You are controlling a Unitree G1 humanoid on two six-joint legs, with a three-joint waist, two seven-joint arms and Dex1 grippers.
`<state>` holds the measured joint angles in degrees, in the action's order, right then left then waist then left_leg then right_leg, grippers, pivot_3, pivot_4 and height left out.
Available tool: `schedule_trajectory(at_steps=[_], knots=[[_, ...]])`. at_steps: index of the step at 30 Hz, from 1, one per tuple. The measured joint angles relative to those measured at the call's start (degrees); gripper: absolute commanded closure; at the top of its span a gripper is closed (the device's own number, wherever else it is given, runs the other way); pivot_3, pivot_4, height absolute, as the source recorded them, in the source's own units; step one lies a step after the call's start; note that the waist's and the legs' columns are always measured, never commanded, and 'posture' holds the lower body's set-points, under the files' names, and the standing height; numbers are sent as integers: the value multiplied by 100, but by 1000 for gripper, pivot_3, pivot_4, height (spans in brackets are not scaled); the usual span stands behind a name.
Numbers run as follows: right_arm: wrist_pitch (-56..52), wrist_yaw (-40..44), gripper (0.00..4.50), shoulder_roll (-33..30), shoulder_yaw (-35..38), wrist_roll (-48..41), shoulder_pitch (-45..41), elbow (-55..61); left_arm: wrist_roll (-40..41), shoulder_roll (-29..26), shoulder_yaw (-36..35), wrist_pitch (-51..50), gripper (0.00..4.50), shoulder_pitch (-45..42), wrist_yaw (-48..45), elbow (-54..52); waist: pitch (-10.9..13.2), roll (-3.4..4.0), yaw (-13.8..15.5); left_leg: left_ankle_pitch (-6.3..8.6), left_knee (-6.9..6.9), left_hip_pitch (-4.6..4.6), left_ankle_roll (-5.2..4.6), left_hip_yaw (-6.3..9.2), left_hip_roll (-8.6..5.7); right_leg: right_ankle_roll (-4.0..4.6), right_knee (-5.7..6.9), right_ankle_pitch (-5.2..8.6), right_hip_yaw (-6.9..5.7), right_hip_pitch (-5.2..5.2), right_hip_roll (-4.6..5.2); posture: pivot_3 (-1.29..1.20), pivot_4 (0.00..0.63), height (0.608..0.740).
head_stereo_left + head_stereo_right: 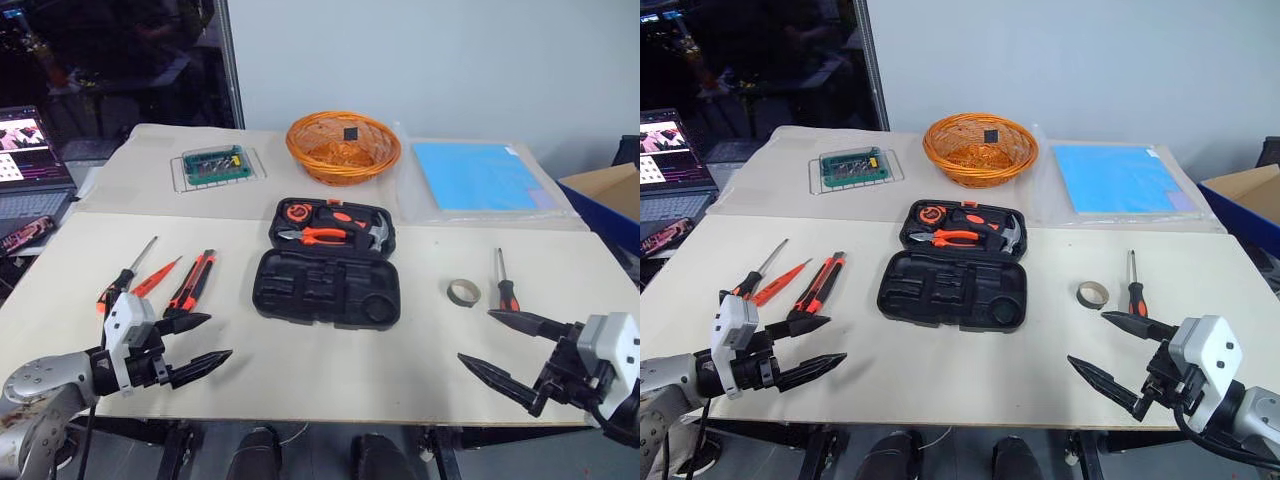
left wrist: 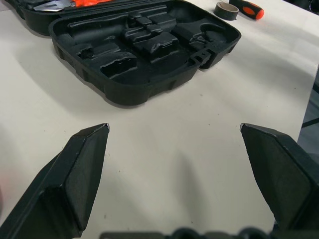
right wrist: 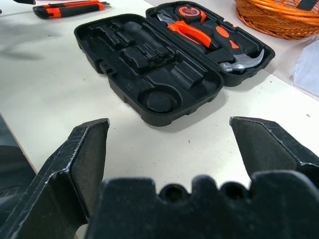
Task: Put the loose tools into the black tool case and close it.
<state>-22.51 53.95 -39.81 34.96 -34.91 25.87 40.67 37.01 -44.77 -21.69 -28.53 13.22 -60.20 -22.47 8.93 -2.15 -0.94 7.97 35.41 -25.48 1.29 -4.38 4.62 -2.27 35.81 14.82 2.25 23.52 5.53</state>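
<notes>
The black tool case (image 1: pixel 325 287) lies open flat in the middle of the table; its far half holds pliers, a hammer and a tape measure, its near half shows bare recesses. Left of it lie loose tools: a steel-shaft screwdriver (image 1: pixel 128 270), a slim orange one (image 1: pixel 156 277) and one utility knife (image 1: pixel 192 281). To the case's right sit a grey-green tape roll (image 1: pixel 463 292) and another screwdriver (image 1: pixel 504 284). My left gripper (image 1: pixel 197 343) hangs open near the front edge, just below the knife. My right gripper (image 1: pixel 503 348) hangs open near the tape roll. Nothing is held.
An orange wicker basket (image 1: pixel 343 146) stands at the back centre, a green circuit board (image 1: pixel 216 165) on a wire rack to its left, a blue sheet (image 1: pixel 476 175) to its right. A laptop (image 1: pixel 28 165) sits off the table's left side, a cardboard box (image 1: pixel 610 195) at far right.
</notes>
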Motion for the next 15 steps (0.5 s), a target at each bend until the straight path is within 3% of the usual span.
schedule_trajectory(at_steps=[3, 5, 8, 11, 15], knots=[[-2, -109, 29, 11, -148, -3, -298, -82, 17, 129, -4, -77, 0, -168, 290, 103, -2, -4, 3, 0, -26, 12, 0, -20, -10, 5, -1, -4, 0, 3, 0, 0, 150, 740], [-11, -419, 29, 47, -600, -39, -1258, -171, 153, 580, -136, -478, 0, -958, 1275, 350, 2, -9, 1, -1, -26, 5, 0, -20, -12, -24, 14, -28, 1, 4, -11, 0, 150, 740], [-145, -639, 29, 50, -1015, -319, -1900, -155, 201, 605, -448, -1311, 0, -1737, 2493, 891, 3, -21, 20, -4, -29, 10, -3, 6, -7, -28, 31, -31, -7, -19, -37, 0, 150, 740], [-433, -636, 29, -66, -1369, -887, -2261, -20, -17, -53, -645, -2052, 0, -2352, 3129, 1967, 7, -28, 12, -19, -37, 7, -29, 16, -8, -45, 36, -40, -10, -14, -45, 0, 150, 740], [-571, -524, 29, -333, -1721, -1105, -2615, 126, -565, -777, -382, -2001, 0, -2763, 2982, 2854, 6, -32, 25, -5, -42, -2, -18, 7, -16, -41, 21, -34, -11, -14, -30, 0, 150, 740]])
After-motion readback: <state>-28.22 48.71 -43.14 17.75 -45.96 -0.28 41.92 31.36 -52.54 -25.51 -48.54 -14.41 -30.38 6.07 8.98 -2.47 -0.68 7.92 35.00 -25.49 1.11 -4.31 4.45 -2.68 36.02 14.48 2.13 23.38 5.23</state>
